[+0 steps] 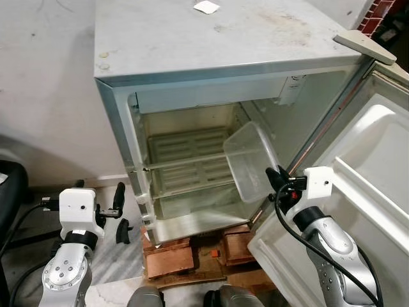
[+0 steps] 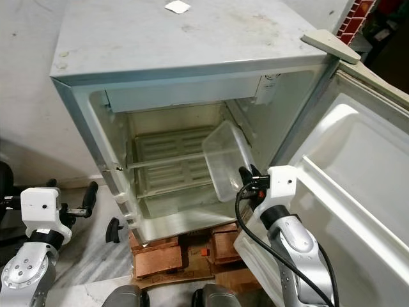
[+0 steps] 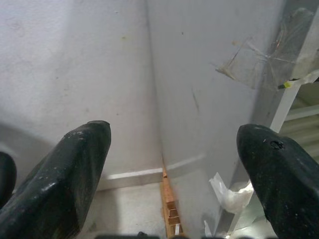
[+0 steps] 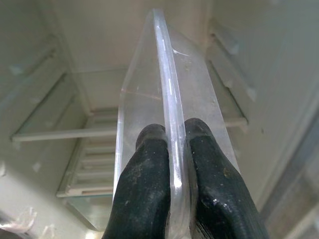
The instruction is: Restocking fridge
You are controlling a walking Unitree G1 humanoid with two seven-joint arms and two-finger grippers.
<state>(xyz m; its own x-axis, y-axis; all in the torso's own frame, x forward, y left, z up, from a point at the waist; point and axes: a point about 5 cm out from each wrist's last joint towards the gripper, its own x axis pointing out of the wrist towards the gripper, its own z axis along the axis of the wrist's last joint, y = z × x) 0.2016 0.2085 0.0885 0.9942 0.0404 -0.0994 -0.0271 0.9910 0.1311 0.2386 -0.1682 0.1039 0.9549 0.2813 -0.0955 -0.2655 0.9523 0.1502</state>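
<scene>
- We are holding a clear plastic container (image 1: 250, 160) by its rim with our right gripper (image 4: 172, 149); the two black fingers are pinching the thin edge between them, and the tub is tilted on its side at the right of the open fridge (image 1: 192, 83), in front of the glass shelf (image 1: 185, 163).
- We are keeping our left gripper (image 3: 169, 164) low at the left of the fridge, its fingers (image 3: 75, 174) spread wide with nothing between them, facing the cabinet's grey outer side wall.
- We are seeing the fridge door (image 1: 358, 192) swung out to the right, cut off by the frame edge, so its lower racks are hard to make out.
- We are making out a small label (image 1: 293, 89) high on the inner right wall, but its print is too small to read.
- We are noticing a white scrap (image 1: 206, 7) on the dusty fridge top, with no readable writing on it.
- We are seeing bricks (image 1: 169, 256) under the fridge, partly hidden by its base.
- We are finding a patch of torn clear tape (image 3: 249, 59) on the side wall in the left wrist view.
- We are catching a dark object (image 1: 9, 185) at the far left, cut off and unclear.
</scene>
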